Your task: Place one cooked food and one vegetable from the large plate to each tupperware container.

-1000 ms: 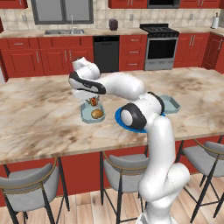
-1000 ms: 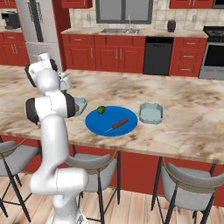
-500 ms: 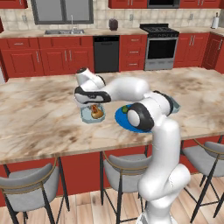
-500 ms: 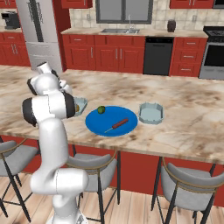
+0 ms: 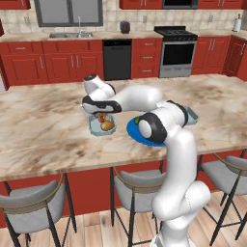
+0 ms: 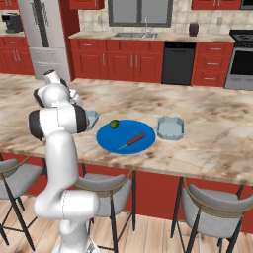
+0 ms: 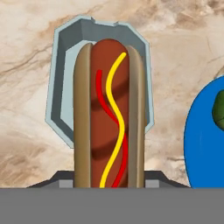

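No text, label or number can be read anywhere.

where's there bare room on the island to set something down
The marble counter lies bare right of the empty tupperware container, and behind the large plate toward the sink. It is crowded where the gripper holds the hot dog over the other container.

The counter (image 7: 183, 39) looks like polished beige marble, veined brown. The tupperware container (image 7: 61, 65) is opaque plastic (pale grey-blue, smooth); the large plate (image 7: 199, 144) a flat, matt blue.
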Robot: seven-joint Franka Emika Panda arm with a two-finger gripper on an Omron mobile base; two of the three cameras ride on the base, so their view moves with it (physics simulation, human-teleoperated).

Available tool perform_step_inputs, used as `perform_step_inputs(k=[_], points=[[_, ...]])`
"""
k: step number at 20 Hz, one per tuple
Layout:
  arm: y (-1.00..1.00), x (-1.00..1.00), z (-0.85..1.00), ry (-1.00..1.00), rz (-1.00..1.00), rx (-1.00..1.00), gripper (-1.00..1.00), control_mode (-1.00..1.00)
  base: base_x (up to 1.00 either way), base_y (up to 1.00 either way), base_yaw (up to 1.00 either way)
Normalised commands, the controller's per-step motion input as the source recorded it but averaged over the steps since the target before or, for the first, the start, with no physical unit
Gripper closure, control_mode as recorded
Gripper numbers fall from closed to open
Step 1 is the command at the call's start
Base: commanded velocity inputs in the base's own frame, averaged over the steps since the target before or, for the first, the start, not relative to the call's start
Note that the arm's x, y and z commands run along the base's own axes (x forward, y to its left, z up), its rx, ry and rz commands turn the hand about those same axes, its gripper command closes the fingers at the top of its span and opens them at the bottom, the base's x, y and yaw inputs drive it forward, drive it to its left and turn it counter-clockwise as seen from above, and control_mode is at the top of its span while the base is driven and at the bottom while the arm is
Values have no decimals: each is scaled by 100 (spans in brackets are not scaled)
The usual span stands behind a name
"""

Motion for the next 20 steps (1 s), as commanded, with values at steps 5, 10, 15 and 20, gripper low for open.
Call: perform_step_inputs(k=[5,10,15,20], points=[[13,10,-14,0,10,0,100,-100,0,0,0],[0,20,-23,1,8,1,100,-100,0,0,0],[0,12,-35,0,3,0,100,-100,0,0,0],[1,8,-27,0,1,0,100,-100,0,0,0]])
